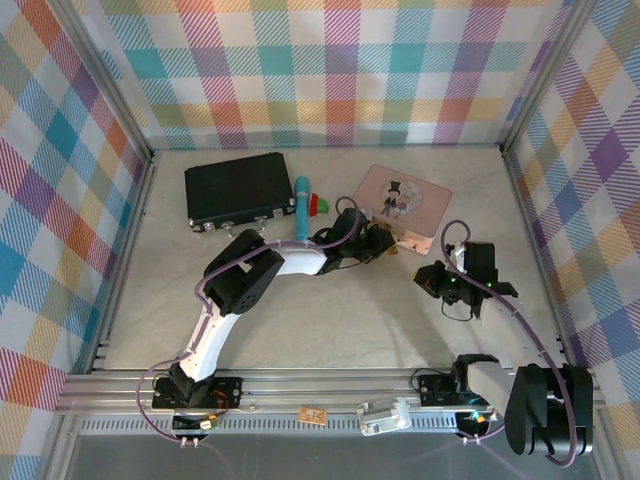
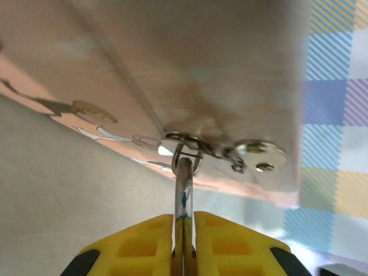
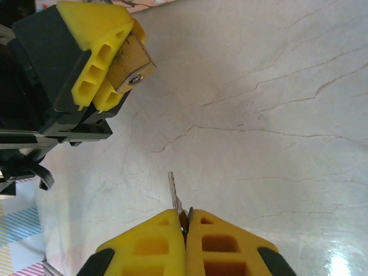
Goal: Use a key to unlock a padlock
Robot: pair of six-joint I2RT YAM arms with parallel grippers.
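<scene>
Case [image 1: 238,192]: black, shut, silver latches on its near side, at back left of the table [image 1: 300,320]; contents not visible. Pen [image 1: 302,203]: blue, just beside the case's right end, lying front to back. Left gripper [image 2: 184,227]: yellow fingers pressed together on the padlock [image 3: 133,64], reached out to mid-table at the near edge of the tin [image 1: 405,192]. The right wrist view gives the padlock's brass body, clamped between those fingers and lifted off the table. The left wrist view gives instead its thin silvery shackle [image 2: 183,184], rising from the finger gap to a small ring [image 2: 183,141] with silvery metal pieces, close under the tin's edge. Tin: pink, picture lid on, back centre-right; contents not visible. Right gripper [image 3: 185,230]: fingers closed tight on the key [image 3: 173,192], whose slim blade juts out past the fingertips above bare table, near the padlock but apart from it. Open room: the pale table is bare along the front and the far right. Plaid walls [image 1: 60,150] close the left, back and right sides.
</scene>
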